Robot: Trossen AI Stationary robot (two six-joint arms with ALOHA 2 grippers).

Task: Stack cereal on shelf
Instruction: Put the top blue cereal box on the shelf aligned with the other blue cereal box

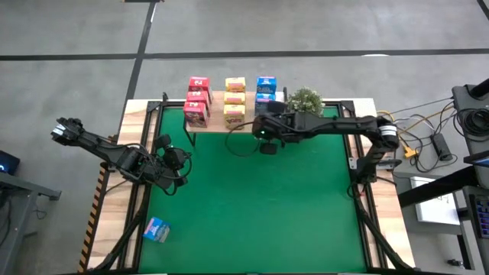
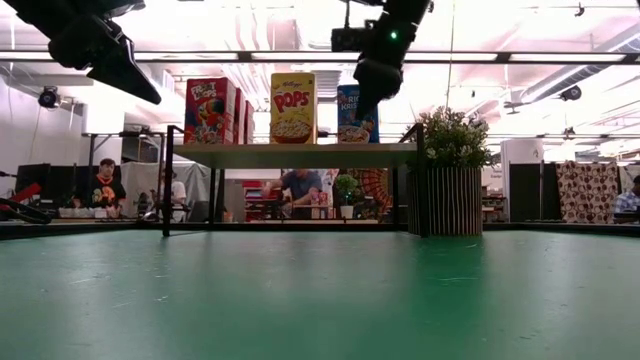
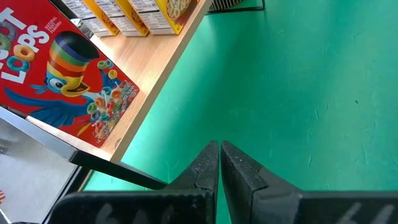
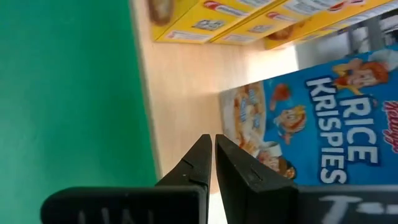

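The shelf (image 1: 216,124) stands at the table's far edge. On it are a row of pink-red cereal boxes (image 1: 197,99), a row of yellow ones (image 1: 234,98) and blue ones (image 1: 265,88). One more blue box (image 1: 157,229) lies on the green table at the near left. My right gripper (image 4: 213,140) is shut, slanting down over the shelf's front edge, right by the front blue box (image 4: 311,124). My left gripper (image 3: 219,148) is shut and empty. It hangs above the table near the shelf's left end (image 3: 124,134). My right gripper's shut fingertips (image 4: 202,146) stand just in front of the blue box's front face, near its lower corner (image 4: 233,109). I cannot tell whether they touch the box or the board.
A potted green plant (image 1: 306,99) stands at the shelf's right end, close behind my right arm. Black frame rails (image 1: 145,153) run along the table's sides. Open green tabletop (image 1: 267,206) lies in the middle and near right. In the low view, people (image 2: 100,185) sit in the room beyond the table.
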